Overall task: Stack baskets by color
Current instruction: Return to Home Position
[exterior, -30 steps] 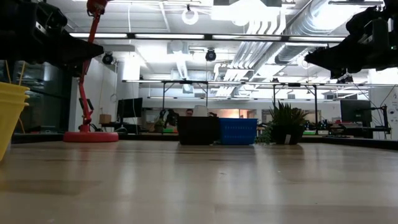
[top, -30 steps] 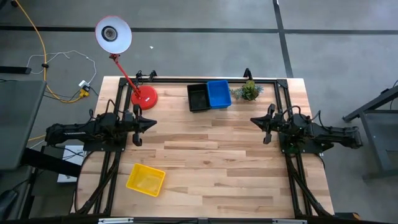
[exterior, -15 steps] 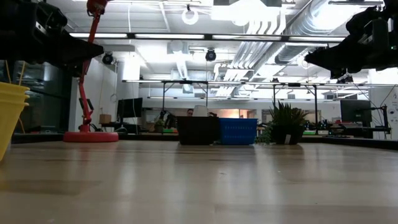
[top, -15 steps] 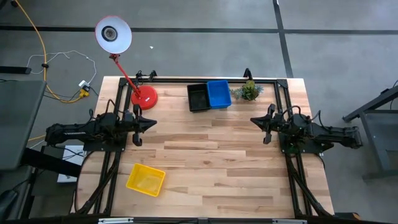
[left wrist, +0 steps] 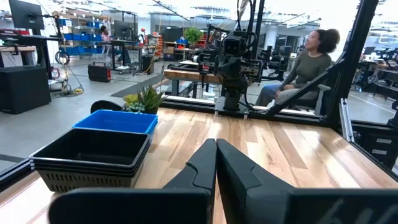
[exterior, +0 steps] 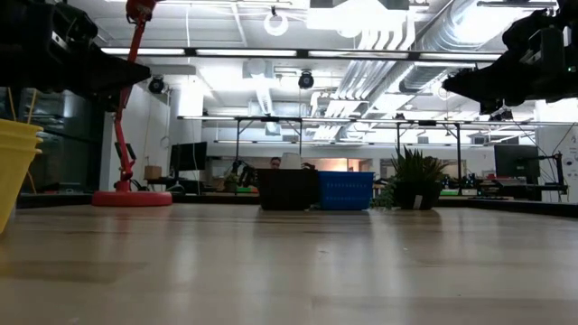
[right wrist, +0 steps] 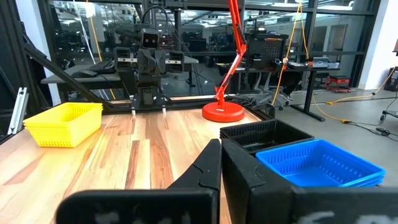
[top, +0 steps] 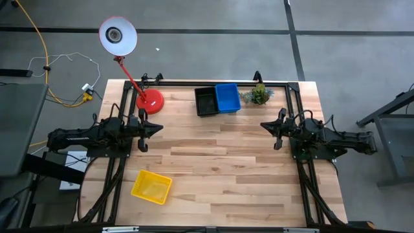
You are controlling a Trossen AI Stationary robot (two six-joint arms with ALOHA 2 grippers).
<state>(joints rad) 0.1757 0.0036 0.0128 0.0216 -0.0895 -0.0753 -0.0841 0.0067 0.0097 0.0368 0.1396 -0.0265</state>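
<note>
A black basket (top: 206, 101) and a blue basket (top: 228, 97) stand side by side on their bases at the table's far edge, both also in the left wrist view as black basket (left wrist: 90, 158) and blue basket (left wrist: 117, 122). A yellow basket (top: 152, 186) rests near the front left. My left gripper (top: 160, 128) hovers shut at the table's left side, pointing level toward the right. My right gripper (top: 263, 125) hovers shut at the right side, pointing level toward the left. Both are clear of every basket.
A red desk lamp (top: 149, 100) stands on its round base at the far left, its arm reaching beyond the table. A small green plant (top: 258, 95) sits right of the blue basket. Bare wood lies between the grippers. A person (left wrist: 298, 68) sits beyond the table.
</note>
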